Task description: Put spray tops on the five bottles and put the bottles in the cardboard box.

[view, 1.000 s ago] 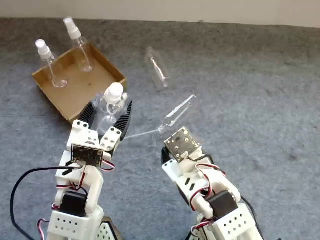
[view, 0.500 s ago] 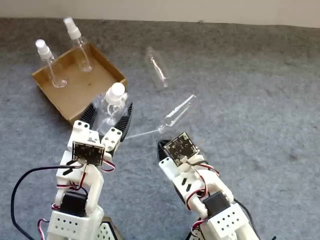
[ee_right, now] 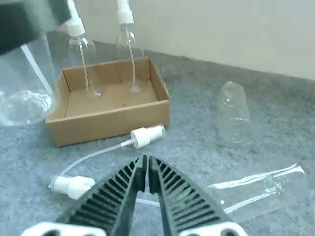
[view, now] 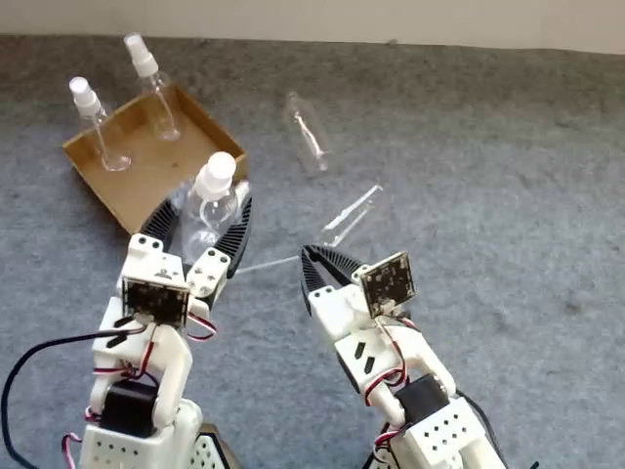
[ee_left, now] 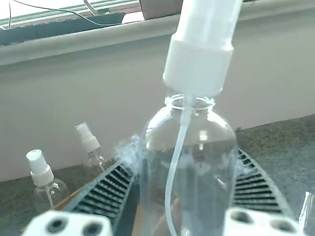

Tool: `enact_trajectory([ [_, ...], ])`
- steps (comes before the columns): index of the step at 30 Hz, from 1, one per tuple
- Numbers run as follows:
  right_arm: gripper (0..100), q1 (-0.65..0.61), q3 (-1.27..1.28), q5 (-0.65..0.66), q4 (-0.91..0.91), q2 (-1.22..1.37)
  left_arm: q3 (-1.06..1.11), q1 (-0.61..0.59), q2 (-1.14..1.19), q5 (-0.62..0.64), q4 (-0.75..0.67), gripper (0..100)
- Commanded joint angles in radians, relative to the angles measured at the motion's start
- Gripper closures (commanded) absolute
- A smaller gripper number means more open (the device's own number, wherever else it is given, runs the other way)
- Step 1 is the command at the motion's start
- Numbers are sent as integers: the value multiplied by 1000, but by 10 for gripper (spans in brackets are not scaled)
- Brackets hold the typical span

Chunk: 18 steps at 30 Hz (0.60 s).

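Grey felt-like table surface (view: 508,195), pale wall behind. You have the cardboard box (view: 146,181) at 10 o'clock on the table in the high view. Two capped bottles stand upright inside it, one (view: 98,127) toward the 9 o'clock wall and one (view: 156,93) toward the 12 o'clock corner.

Left gripper (view: 200,220): jaws spread about a bottle's width and clamped on the sides of the held bottle (ee_left: 189,167). That bottle is upright, with a white spray top (ee_left: 199,59) seated on its neck and the dip tube running down inside. From above it sits at the box's 4 o'clock edge. You cannot tell whether it is over the rim or just outside it.

Right gripper (ee_right: 146,161): fingers drawn together to a thin slit, nothing between them. Two loose spray tops lie just ahead of its tips, toward the box, one (ee_right: 147,136) farther and one (ee_right: 71,185) nearer.

Two uncapped bottles lie on their sides. One (view: 350,217) is at 1 o'clock from the right gripper, near it. The other (view: 306,132) is at 12 o'clock, well apart.
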Motion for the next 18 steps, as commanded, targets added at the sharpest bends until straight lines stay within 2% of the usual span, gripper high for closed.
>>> enact_trajectory([
  [1, 994, -4, 173, 25, -65, 2, -139, -8, 21, 2, 21, 846],
  [10, 994, 1, 176, 25, -67, 2, -360, 8, 390, 6, 15, 846],
  [16, 994, -7, 176, 23, -73, 2, -469, 111, 572, 8, 11, 846],
  [18, 994, -7, 176, 23, -73, 2, -478, 147, 622, 11, -40, 846],
])
